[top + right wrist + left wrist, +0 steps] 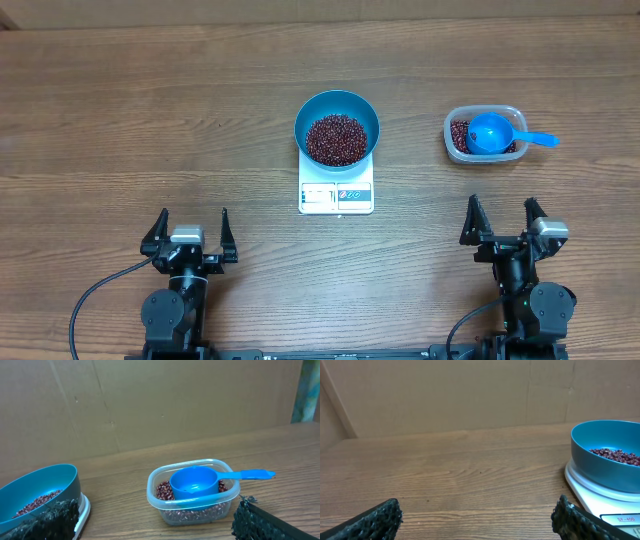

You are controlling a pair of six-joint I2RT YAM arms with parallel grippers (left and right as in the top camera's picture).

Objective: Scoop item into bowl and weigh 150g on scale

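The bright blue bowl [337, 127] stands on the white scale [336, 196] at the table's middle, with a heap of dark red-brown beans [336, 139] inside. The bowl [607, 455] shows at the right of the left wrist view and the bowl [37, 492] at the left of the right wrist view. My left gripper [189, 232] is open near the front left, holding nothing. My right gripper [504, 221] is open near the front right, also holding nothing. Both are well short of the scale.
A clear plastic tub [485, 135] at the right holds more beans and a small blue handled scoop [495, 132]; the tub [192, 492] sits just ahead of my right fingers. A cardboard wall backs the table.
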